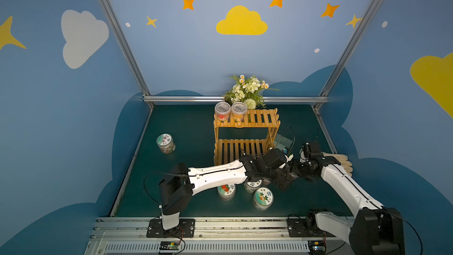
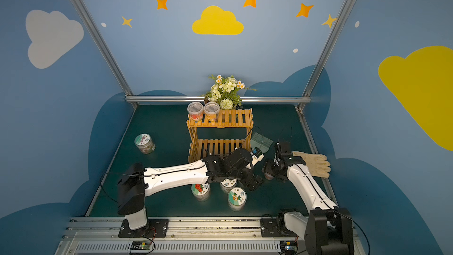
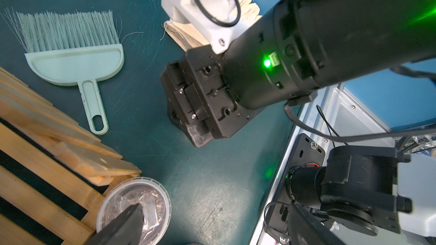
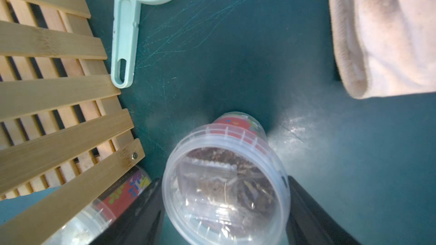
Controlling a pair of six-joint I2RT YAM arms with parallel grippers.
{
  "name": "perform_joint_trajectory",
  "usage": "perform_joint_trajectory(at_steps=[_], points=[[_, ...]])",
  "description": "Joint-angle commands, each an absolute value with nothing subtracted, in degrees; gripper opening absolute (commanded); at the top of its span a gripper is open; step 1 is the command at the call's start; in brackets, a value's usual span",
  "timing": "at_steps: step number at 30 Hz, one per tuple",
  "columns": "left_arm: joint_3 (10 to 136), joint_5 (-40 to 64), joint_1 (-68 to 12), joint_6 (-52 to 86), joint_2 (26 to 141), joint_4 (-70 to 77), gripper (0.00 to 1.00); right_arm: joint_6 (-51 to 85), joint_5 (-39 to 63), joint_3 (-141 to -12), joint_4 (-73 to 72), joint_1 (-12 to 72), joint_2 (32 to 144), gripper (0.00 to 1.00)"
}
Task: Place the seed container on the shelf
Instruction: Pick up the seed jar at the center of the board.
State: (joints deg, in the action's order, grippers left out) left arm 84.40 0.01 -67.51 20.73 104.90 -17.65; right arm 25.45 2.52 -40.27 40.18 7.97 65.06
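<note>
The seed container (image 4: 226, 185), a clear tub with a clear lid and a red label, sits between the two black fingers of my right gripper (image 4: 224, 181), which touch its lid rim on both sides. In a top view it shows as a brownish tub (image 2: 269, 175) under the right gripper (image 2: 269, 170), right of the shelf's foot. The shelf (image 1: 246, 118), orange-yellow slats on two tiers, carries two clear tubs (image 1: 230, 111) on its top tier. My left gripper (image 3: 217, 232) is wide open with bare mat between its fingers. It hovers beside the right gripper in a top view (image 1: 285, 182).
A mint hand brush (image 3: 73, 62) and a beige glove (image 2: 313, 163) lie right of the shelf. Another clear-lidded tub (image 3: 134, 208) stands at the shelf's foot. Three labelled jars (image 1: 263, 198) cluster under the left arm and one (image 1: 166, 143) stands far left. Flowers (image 1: 247, 89) stand behind the shelf.
</note>
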Motion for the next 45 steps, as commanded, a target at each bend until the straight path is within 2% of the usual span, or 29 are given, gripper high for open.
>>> perform_joint_trajectory(at_steps=[1,7,15,26,33,41,45], points=[[85.7,0.0,-67.3,20.2,105.2,-17.3,1.0,26.0,0.8,-43.5,44.1,7.8,62.8,0.75],[84.9,-0.8,-67.3,20.6,103.6,-16.3,1.0,26.9,-1.0,-46.7,48.1,7.7,58.1,0.74],[81.3,-2.9,-66.7,20.8,98.5,-13.8,1.0,24.2,2.2,-53.9,52.9,7.7,50.5,0.75],[74.1,-7.0,-64.3,20.6,89.2,-11.0,1.0,15.3,18.2,-77.1,67.6,8.0,59.1,0.76],[70.9,-10.2,-62.3,20.6,84.8,-10.2,1.0,14.3,21.7,-89.8,72.5,8.8,62.7,0.76],[68.3,-16.0,-60.7,21.7,80.5,-8.3,1.0,15.7,27.3,-97.4,69.6,11.1,66.8,0.76],[66.9,-18.0,-60.6,21.5,77.9,-7.7,1.0,15.3,26.0,-102.4,69.9,14.1,71.1,0.76]])
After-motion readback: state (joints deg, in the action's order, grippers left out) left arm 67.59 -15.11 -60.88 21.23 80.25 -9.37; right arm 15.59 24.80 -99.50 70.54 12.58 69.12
